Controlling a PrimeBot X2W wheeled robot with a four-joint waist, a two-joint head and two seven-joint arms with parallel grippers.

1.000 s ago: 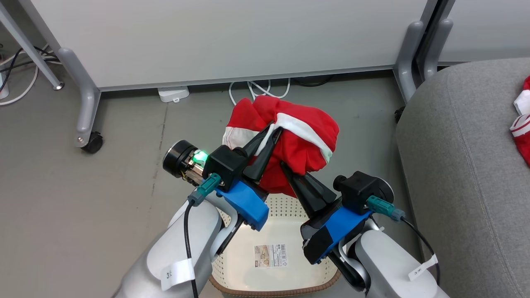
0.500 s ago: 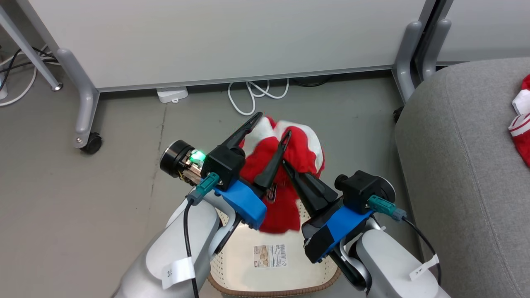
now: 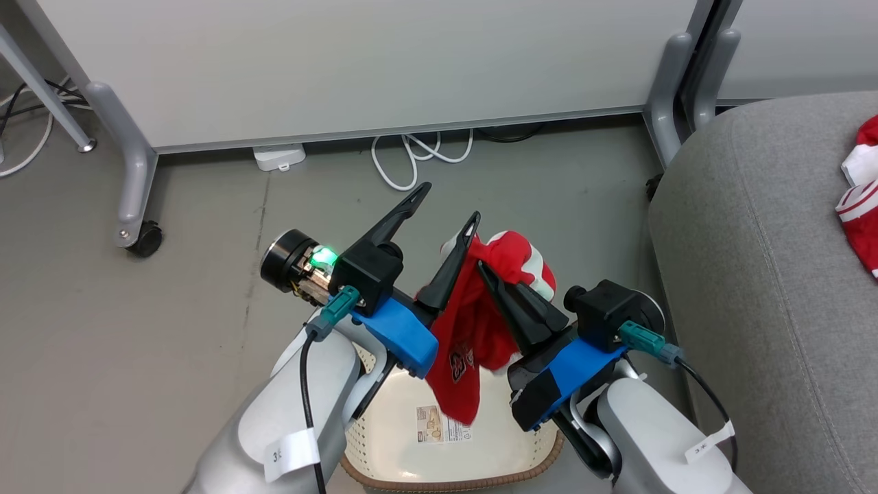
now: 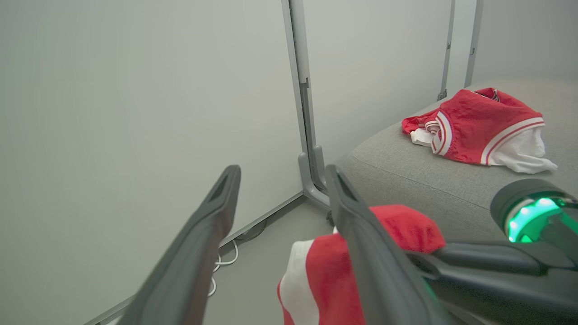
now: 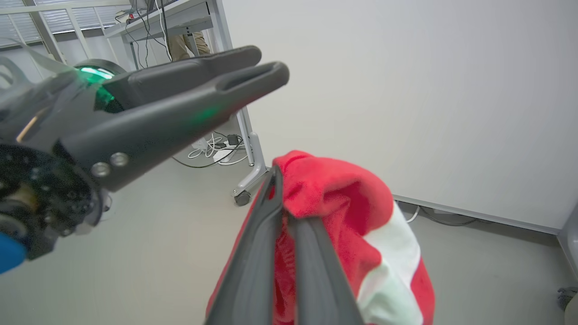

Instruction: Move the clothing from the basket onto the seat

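Partition leg: over on the far left a grey leg (image 3: pixel 130 185) on a black caster stands on the floor (image 3: pixel 137 357), under the pale partition (image 3: pixel 377 62).
White cable: a loop of it (image 3: pixel 405 154) lies on the floor at the foot of the partition, beyond the grippers.
Left gripper: the left gripper (image 3: pixel 444 209) is held up over the floor with its two dark fingers spread wide and nothing between them. Its inner finger is just beside the red cloth; I cannot tell whether they touch. The left wrist view shows the same gap (image 4: pixel 282 170).
Held garment: the held garment (image 3: pixel 473 343), red with a white panel and a dark logo patch, hangs in the air between the two grippers. Its lower end dangles above the basket.
Basket: the basket (image 3: pixel 363 439) sits on the floor close in, between the robot's two forearms, with a paper label (image 3: pixel 442 424) on its bottom.
Right gripper: the right gripper (image 3: pixel 482 266) has its fingers pressed together on the top fold of the held garment and carries it. From its own wrist, the cloth bunches over the tips (image 5: pixel 276 176).
Seat: the seat (image 3: pixel 754 274) takes up the right side, well apart from the held garment.
Second garment: the second garment (image 3: pixel 861 199), red and white, lies crumpled on the seat near the right edge; the left wrist view shows it resting on the cushion (image 4: pixel 478 124).
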